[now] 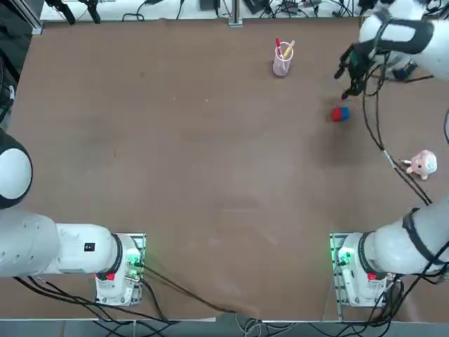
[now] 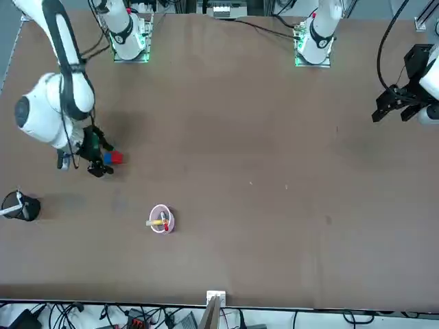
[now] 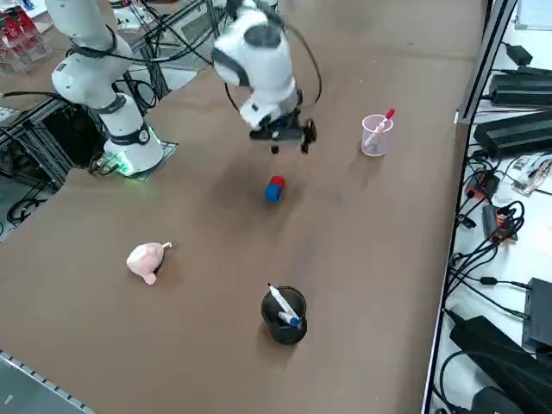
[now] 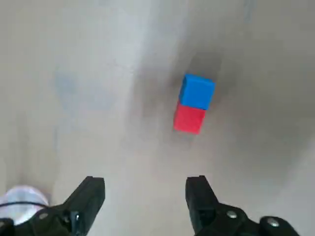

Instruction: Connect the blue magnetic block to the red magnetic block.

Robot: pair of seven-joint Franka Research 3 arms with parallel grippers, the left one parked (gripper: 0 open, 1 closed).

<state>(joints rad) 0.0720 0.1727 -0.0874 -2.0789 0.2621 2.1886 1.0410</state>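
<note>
Blocks first, since they settle the question. In the top view we go from the bare brown table point(image 1: 175, 175) at the left and centre, past the clear cup point(image 1: 282, 62) holding a red pen near the upper middle, to the upper right of the frame, where the blue magnetic block point(image 1: 344, 110) and the red magnetic block point(image 1: 339, 115) sit pressed face to face on the tabletop. We read them as joined: the wrist view shows the blue magnetic block point(image 4: 197, 91) flush against the red magnetic block point(image 4: 189, 119) with no gap.

Just beyond the pair in the top view, further toward the upper right, hangs the right gripper point(image 1: 351, 88), clear of both cubes. Its fingers are spread wide and pinch nothing, and the wrist view shows only table between them. We judge that it stands off like this because the magnets hold the cubes together unaided, so the task looks done.

Lower on the right edge lies a pink plush toy point(image 1: 422, 164), well apart from the blocks and out of the way.
</note>
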